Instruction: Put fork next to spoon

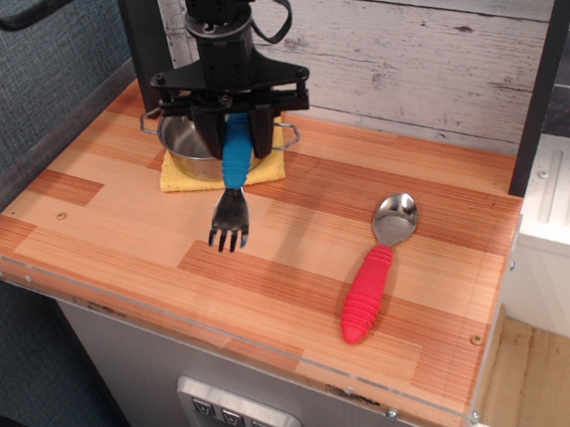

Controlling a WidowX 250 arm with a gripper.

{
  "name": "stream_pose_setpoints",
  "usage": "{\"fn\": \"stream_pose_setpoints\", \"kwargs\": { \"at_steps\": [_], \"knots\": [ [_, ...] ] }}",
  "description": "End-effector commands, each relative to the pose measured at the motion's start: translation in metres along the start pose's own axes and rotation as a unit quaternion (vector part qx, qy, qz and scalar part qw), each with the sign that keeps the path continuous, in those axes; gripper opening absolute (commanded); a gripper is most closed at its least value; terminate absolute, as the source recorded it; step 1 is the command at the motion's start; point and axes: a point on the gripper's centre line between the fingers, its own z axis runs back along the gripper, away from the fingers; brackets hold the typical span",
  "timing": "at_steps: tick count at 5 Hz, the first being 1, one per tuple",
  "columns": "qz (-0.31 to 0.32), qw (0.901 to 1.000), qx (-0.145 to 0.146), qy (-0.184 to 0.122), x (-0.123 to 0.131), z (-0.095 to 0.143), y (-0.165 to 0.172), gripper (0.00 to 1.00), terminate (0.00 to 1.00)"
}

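My gripper (235,128) is shut on the blue ribbed handle of the fork (231,183). The fork hangs tines down in the air, in front of the pot, above the wooden counter. The spoon (376,262), with a red ribbed handle and a shiny silver bowl, lies flat on the counter to the right, bowl pointing to the back. The fork is well to the left of the spoon and apart from it.
A steel pot (189,142) sits on a yellow cloth (184,175) at the back left, partly behind my gripper. A grey plank wall (399,34) runs along the back. The counter's front edge (226,334) has a clear lip. A dark post (542,71) stands at right.
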Motion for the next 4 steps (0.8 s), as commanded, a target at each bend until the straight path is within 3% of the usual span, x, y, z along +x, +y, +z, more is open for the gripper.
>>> {"fn": "stream_pose_setpoints", "kwargs": {
  "at_steps": [1,4],
  "knots": [
    [-0.068,0.9971,-0.035,-0.002,-0.014,-0.010,-0.023,0.00,0.00],
    [-0.084,0.9947,-0.054,-0.024,-0.015,-0.031,-0.046,0.00,0.00]
  ]
}}
